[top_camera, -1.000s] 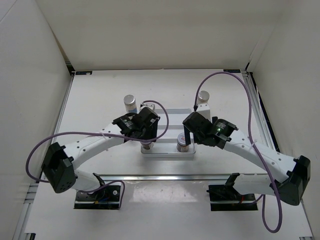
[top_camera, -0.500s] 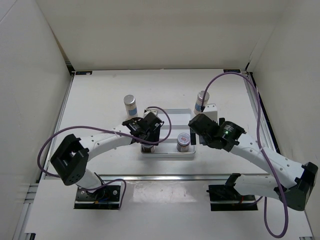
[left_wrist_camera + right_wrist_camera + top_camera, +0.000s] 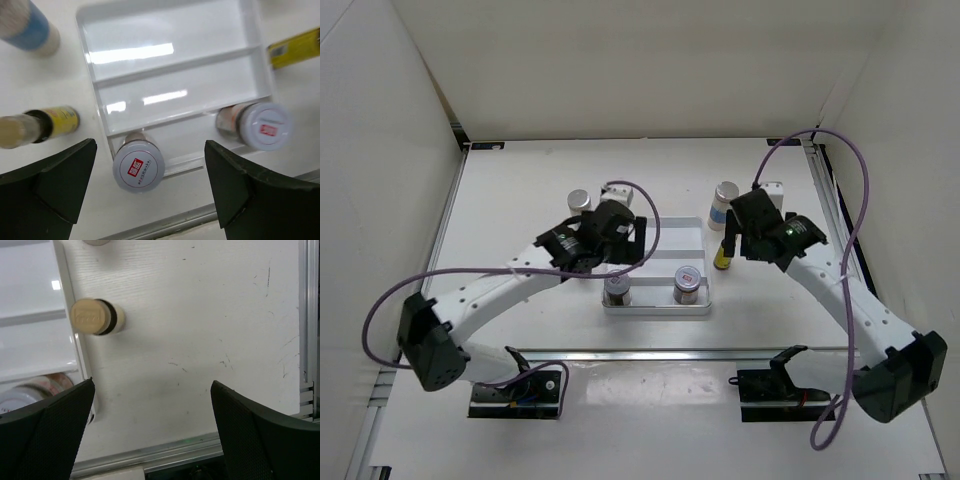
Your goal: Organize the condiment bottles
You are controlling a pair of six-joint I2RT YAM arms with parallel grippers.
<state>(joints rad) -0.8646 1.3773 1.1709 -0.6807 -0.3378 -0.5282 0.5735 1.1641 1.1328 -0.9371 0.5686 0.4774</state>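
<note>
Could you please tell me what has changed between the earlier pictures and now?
The left claw opened, let go of the left jar and drew back toward the far side. The right claw, open throughout, swung right from the right jar and hangs over the table by a yellow bottle. Both jars stayed in the tray's near compartment; the tall white bottles did not move.

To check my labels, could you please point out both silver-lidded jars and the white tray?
Left jar [image 3: 138, 166]: left wrist view, lid centre.
Right jar [image 3: 268, 129]: left wrist view, lid centre.
White tray [image 3: 170, 95]: left wrist view, bare middle compartment floor.
</note>
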